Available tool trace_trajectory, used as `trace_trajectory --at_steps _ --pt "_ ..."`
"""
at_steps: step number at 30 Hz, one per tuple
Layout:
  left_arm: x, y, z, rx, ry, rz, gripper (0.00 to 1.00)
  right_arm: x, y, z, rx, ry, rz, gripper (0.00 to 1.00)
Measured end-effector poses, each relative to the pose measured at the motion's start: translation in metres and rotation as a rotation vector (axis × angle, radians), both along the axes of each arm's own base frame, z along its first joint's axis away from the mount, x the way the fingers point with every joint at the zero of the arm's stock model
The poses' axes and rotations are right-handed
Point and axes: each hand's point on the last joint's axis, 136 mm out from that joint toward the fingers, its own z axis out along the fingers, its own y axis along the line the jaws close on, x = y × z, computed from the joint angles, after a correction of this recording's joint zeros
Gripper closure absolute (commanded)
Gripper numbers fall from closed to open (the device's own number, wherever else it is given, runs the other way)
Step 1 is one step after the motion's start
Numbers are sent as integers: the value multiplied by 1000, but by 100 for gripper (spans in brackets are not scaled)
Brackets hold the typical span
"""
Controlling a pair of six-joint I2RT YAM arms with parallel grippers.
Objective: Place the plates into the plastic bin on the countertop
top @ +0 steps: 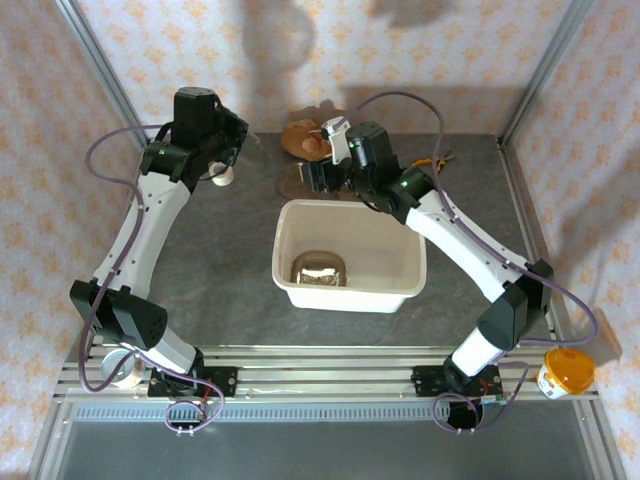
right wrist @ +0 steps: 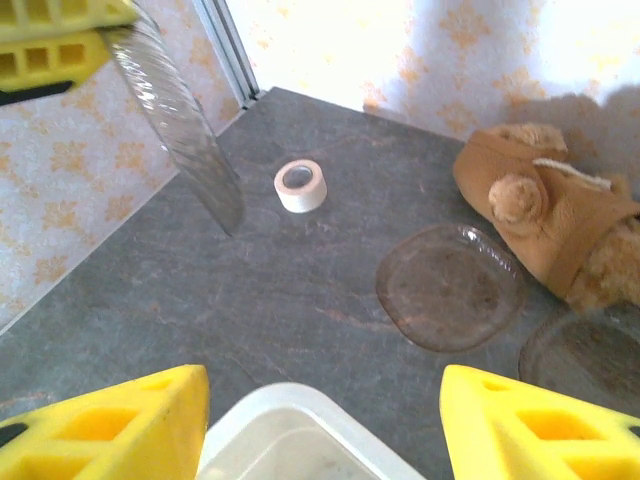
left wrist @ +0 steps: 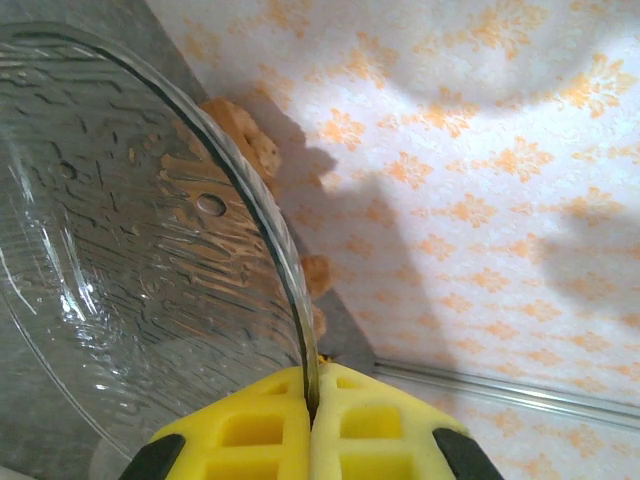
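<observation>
Countertop: tape roll, plush toy beside plates

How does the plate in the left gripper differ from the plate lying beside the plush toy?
The held plate is in the air, tilted on edge, pinched at its rim by the left gripper. The other plate lies flat on the countertop, untouched. Both are round glass, the held one clear, the other brown-tinted.

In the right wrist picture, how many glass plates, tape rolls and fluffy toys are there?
Round glass plates: 3, one held up, two lying flat
White tape roll: 1
Brown plush toy: 1
Total: 5
</observation>
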Motion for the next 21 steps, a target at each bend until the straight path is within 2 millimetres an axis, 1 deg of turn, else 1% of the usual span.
trace_trajectory --at_steps 2,4,10,12,14,17,21 --pt "0 -6 3 -25 -8 0 100 3 6 2 8 -24 5 38" --pt "2 -10 7 -52 -22 3 100 7 13 -2 7 -33 8 38" --pt "2 -21 17 -103 -43 5 100 26 39 -27 -35 -77 -5 38" --pt "1 -23 24 -118 -56 5 100 30 46 -33 -32 -98 -6 38" --pt "2 -23 31 -130 -71 7 100 32 49 -36 -22 -120 -7 38" --pt "3 -24 35 -145 -82 11 100 38 48 -32 -8 -155 -30 39" --pt "2 -24 35 -153 -79 14 100 48 44 -16 25 -217 -87 43"
